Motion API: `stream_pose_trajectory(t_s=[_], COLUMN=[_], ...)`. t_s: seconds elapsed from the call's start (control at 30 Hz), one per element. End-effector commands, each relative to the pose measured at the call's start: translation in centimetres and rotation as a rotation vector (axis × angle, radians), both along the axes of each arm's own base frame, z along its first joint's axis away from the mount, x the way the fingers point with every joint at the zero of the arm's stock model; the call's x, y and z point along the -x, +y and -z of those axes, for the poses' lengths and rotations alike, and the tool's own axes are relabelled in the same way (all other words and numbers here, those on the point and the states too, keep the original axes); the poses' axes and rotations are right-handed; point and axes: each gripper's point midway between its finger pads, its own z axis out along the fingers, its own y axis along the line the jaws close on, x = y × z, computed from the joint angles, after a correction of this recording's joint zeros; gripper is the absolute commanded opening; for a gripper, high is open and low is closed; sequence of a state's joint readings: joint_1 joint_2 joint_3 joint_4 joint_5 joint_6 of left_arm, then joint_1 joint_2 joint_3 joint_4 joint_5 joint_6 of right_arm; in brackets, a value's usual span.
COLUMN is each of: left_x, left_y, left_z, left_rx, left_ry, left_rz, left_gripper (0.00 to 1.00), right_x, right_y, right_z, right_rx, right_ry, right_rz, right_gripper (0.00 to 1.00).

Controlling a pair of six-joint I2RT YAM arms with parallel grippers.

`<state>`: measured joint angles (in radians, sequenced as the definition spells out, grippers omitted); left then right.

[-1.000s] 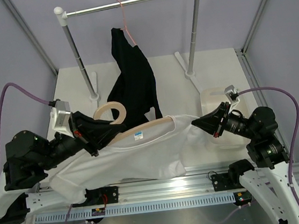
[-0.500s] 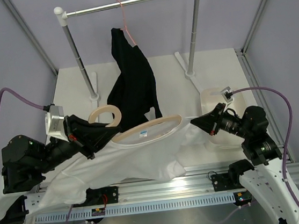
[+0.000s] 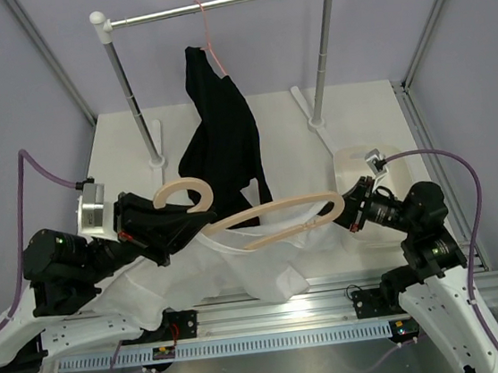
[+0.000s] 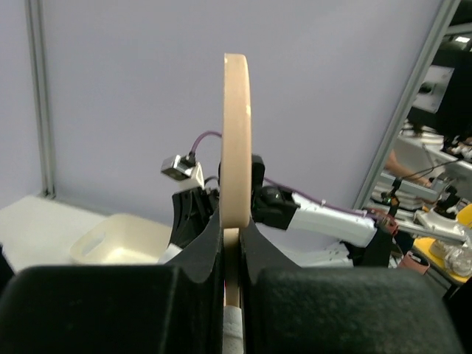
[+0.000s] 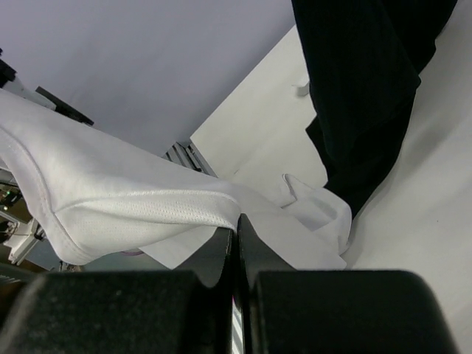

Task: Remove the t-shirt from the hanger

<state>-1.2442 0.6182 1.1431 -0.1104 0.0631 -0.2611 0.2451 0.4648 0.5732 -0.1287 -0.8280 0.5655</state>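
Gripping the hanger point(image 3: 287, 204) just below its hook, the left gripper point(image 3: 174, 227) is clamped tight on the wood, and its wrist view shows the hanger only edge-on. The t-shirt point(image 3: 241, 273) sags beneath the hanger, its left part lost under the left arm point(image 3: 69, 261). At the hanger's far tip the right gripper point(image 5: 237, 225) pinches the t-shirt's collar, jaws narrowed on cloth. Whether cloth catches that tip, I can't tell. Behind the hanger droops a black garment point(image 3: 221, 136).
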Motion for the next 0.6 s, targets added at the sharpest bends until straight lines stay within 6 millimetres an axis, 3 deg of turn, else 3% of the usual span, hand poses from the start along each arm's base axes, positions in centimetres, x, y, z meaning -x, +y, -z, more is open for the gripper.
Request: stream_pose_trajectory(t_s=[0.0, 0.07, 0.1, 0.3, 0.37, 0.57], left_x=[1.7, 2.3, 2.6, 3.2, 3.3, 4.1], left_y=[1.9, 1.8, 2.5, 0.8, -0.7, -1.0], left_z=[-6.5, -6.9, -8.2, -11.0, -11.2, -12.7], left_rx=[0.265, 0.323, 0.392, 0.436, 0.414, 0.449], left_ry=[-0.103, -0.118, -0.144, -0.198, -0.216, -0.321], left_rz=[0.054, 0.09, 0.099, 0.15, 0.176, 0.187], left_gripper=[0.0, 0.0, 0.0, 0.0, 0.0, 0.0], right_x=[0.0, 0.0, -0.3, -2.5, -3.4, -5.3], right_y=[-0.2, 0.0, 0.0, 0.0, -0.1, -0.2], right_z=[-3.1, -3.7, -4.1, -5.4, -5.0, -2.5], right_rx=[-0.041, -0.072, -0.087, -0.055, -0.032, 0.032], right_ry=[-0.05, -0.052, -0.05, -0.046, -0.022, -0.002], right_rz=[0.023, 0.02, 0.026, 0.07, 0.088, 0.127], right_gripper=[0.0, 0.0, 0.0, 0.0, 0.0, 0.0])
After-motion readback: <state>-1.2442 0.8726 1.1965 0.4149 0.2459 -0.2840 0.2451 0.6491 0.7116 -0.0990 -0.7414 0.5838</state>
